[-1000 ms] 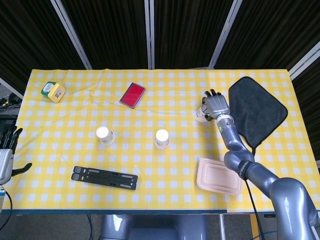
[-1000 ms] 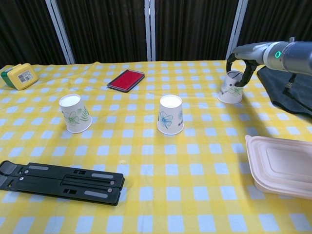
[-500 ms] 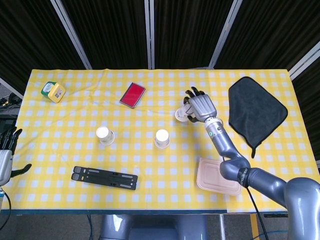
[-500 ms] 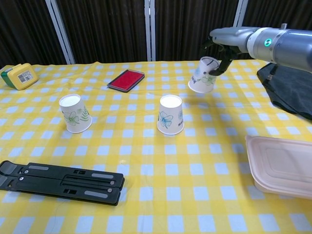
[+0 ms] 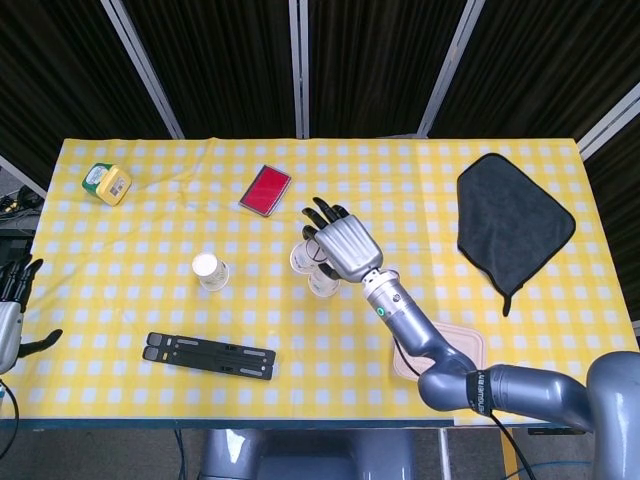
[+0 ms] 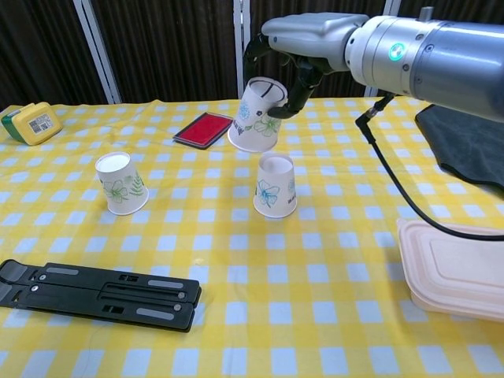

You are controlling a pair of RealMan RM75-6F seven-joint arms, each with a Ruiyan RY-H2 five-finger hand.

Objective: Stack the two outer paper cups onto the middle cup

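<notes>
My right hand (image 6: 295, 51) (image 5: 343, 244) holds an upside-down paper cup (image 6: 255, 116) (image 5: 301, 259) in the air, tilted, just above and slightly left of the middle cup (image 6: 275, 186) (image 5: 323, 283). The middle cup stands upside down on the yellow checked cloth. A third upside-down cup (image 6: 120, 183) (image 5: 210, 270) stands to the left. My left hand (image 5: 14, 305) hangs off the table's left edge, fingers apart and holding nothing.
A black folded stand (image 6: 98, 293) lies near the front left. A pink lidded box (image 6: 453, 268) sits at the front right, a black cloth (image 5: 510, 220) at the right, a red case (image 6: 204, 129) behind the cups, a yellow tin (image 6: 31, 123) far left.
My right hand lifted the right-hand cup off the table and carried it leftward, from the right side to just above the middle cup. The left hand stayed put.
</notes>
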